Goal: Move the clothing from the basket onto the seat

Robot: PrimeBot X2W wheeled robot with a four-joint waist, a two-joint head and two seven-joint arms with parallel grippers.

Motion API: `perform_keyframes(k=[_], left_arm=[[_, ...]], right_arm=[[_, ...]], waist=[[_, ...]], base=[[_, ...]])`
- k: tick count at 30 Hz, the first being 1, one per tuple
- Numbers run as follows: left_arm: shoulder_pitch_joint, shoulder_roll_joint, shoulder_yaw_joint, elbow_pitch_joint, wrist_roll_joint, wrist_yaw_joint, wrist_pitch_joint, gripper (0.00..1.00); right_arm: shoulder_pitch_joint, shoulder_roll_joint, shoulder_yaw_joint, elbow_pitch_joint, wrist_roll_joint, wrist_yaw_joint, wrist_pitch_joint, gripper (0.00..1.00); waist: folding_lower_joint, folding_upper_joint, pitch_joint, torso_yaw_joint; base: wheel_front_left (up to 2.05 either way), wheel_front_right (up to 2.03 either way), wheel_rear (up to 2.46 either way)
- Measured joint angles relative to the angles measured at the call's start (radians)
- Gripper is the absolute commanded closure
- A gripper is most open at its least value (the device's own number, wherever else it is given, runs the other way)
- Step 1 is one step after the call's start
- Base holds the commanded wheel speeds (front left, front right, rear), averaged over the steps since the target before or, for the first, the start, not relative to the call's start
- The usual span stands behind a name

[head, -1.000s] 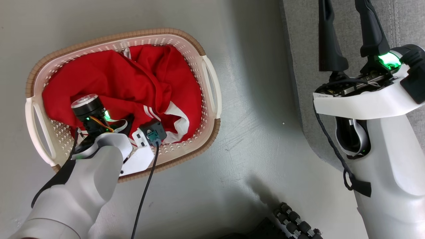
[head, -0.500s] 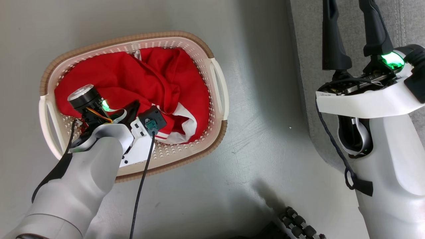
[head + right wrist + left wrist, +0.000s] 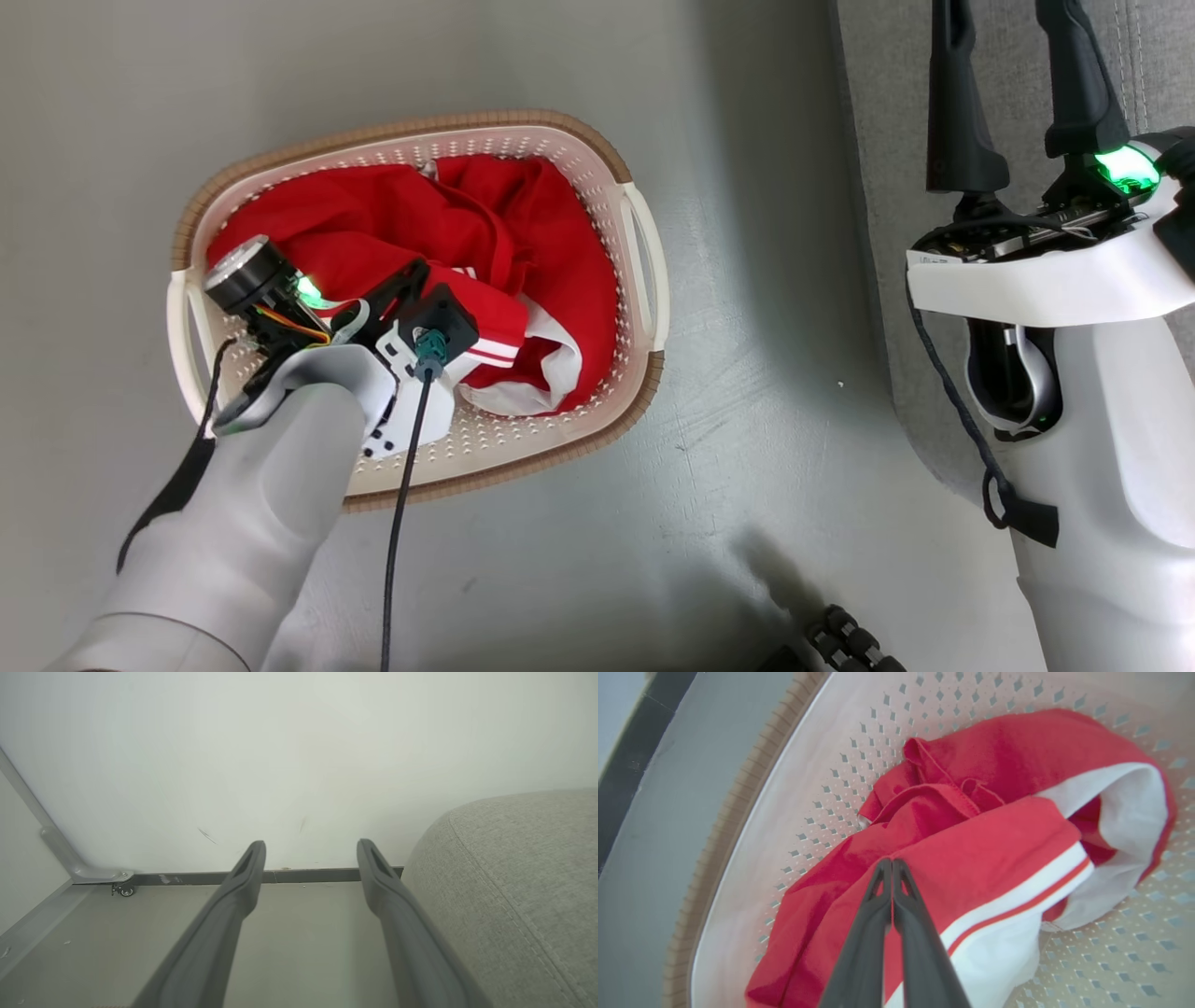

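While clenching the clothing (image 3: 971,858) in the basket (image 3: 523,439) with the left end effector (image 3: 892,863), faces the seat (image 3: 887,187) at three o'clock.

I read the clothing (image 3: 980,858) as soft red cloth, mostly matt, with smooth white trim. The basket (image 3: 822,765) looks like smooth cream plastic, perforated, with a ribbed brown rim. The seat (image 3: 514,868) is coarse grey woven fabric with a stitched seam. The floor (image 3: 747,373) is smooth, grey and faintly scuffed. The left pincer (image 3: 892,862) and right pincer (image 3: 311,848) look like matt dark plastic.
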Motion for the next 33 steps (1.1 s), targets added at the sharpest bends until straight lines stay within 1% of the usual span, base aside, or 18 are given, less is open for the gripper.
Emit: perform_keyframes(k=[2, 10, 17, 23, 26, 28, 33], left_arm=[[0.012, -0.007, 0.013, -0.017, -0.017, 0.015, -0.005, 1.00], [0.045, -0.012, 0.040, -0.082, -0.060, 0.034, -0.021, 1.00], [0.098, -0.027, 0.073, -0.165, -0.110, 0.073, -0.022, 1.00], [0.153, -0.035, 0.075, -0.299, -0.139, 0.084, -0.024, 1.00], [0.185, -0.034, 0.075, -0.348, -0.153, 0.086, -0.024, 1.00], [0.207, -0.034, 0.073, -0.377, -0.160, 0.094, -0.024, 1.00], [0.249, -0.028, 0.065, -0.454, -0.170, 0.094, -0.024, 1.00]], right_arm=[[0.001, 0.000, -0.008, 0.001, -0.004, 0.000, 0.000, 0.00], [0.003, -0.001, -0.029, 0.010, -0.028, 0.000, 0.000, 0.00], [0.010, -0.002, -0.051, 0.021, -0.058, 0.000, 0.000, 0.00], [0.028, -0.002, -0.069, 0.032, -0.075, 0.000, -0.001, 0.00], [0.035, -0.002, -0.085, 0.033, -0.085, 0.000, -0.001, 0.00], [0.049, -0.003, -0.090, 0.038, -0.092, 0.000, -0.001, 0.00], [0.068, -0.002, -0.105, 0.051, -0.094, 0.000, -0.001, 0.00]], waist=[[0.0000, 0.0000, -0.008, 0.006], [0.0000, 0.0000, -0.040, 0.027], [0.0000, 0.0000, -0.080, 0.049], [0.0000, 0.0000, -0.118, 0.070], [0.0000, 0.0000, -0.138, 0.081], [0.0000, 0.0000, -0.153, 0.088], [0.0000, 0.0000, -0.190, 0.103]], base=[[0.00, 0.00, 0.00], [0.00, 0.00, 0.00], [0.00, 0.00, 0.00], [0.00, 0.00, 0.00], [0.00, 0.00, 0.00], [0.00, 0.00, 0.00], [0.00, 0.00, 0.00]])
